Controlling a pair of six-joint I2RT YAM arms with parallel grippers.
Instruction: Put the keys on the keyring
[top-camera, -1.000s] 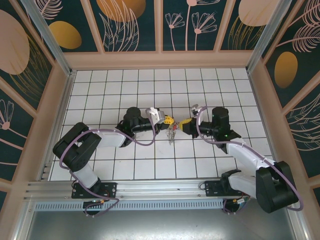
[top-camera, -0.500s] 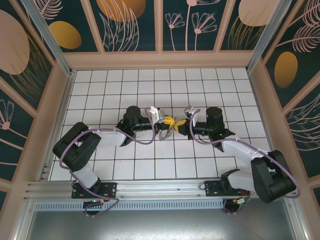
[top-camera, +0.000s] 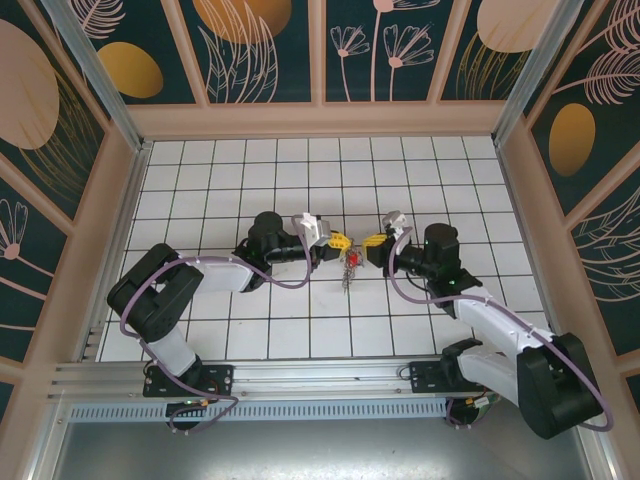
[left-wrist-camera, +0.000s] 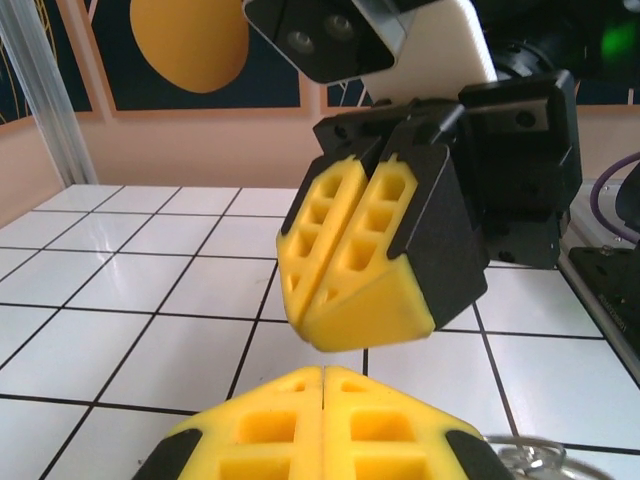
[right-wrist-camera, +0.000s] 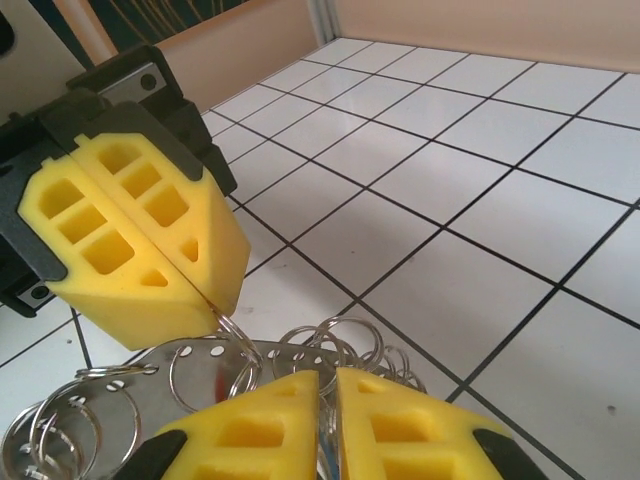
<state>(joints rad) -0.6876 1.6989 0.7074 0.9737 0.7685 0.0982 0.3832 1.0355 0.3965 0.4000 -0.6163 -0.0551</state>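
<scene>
The keyring (top-camera: 346, 272) hangs between my two grippers above mid-floor, a red-headed key (top-camera: 351, 258) at its top. My left gripper (top-camera: 340, 241) is shut on one thin small ring (right-wrist-camera: 228, 325) of the keyring (right-wrist-camera: 205, 352), whose holed metal plate and several silvery rings lie below. In the left wrist view its pads (left-wrist-camera: 323, 372) touch, facing the right gripper (left-wrist-camera: 305, 325). My right gripper (top-camera: 368, 241) is slightly open with a thin silvery piece, seemingly the key's blade, in its narrow gap (right-wrist-camera: 327, 375). The key's red head is hidden there apart from a red glint on the plate.
White tiled floor (top-camera: 250, 180) with dark grout lines stretches all round, bounded by peach walls (top-camera: 320, 118) and a metal rail (top-camera: 300, 375) at the near edge. Both arms reach inward from the bottom corners, fingertips almost touching. A silvery ring edge (left-wrist-camera: 530, 455) shows low right.
My right gripper closed in on the left one, then drew back slightly to the right. The red key now shows between the grippers. The left arm barely moved.
</scene>
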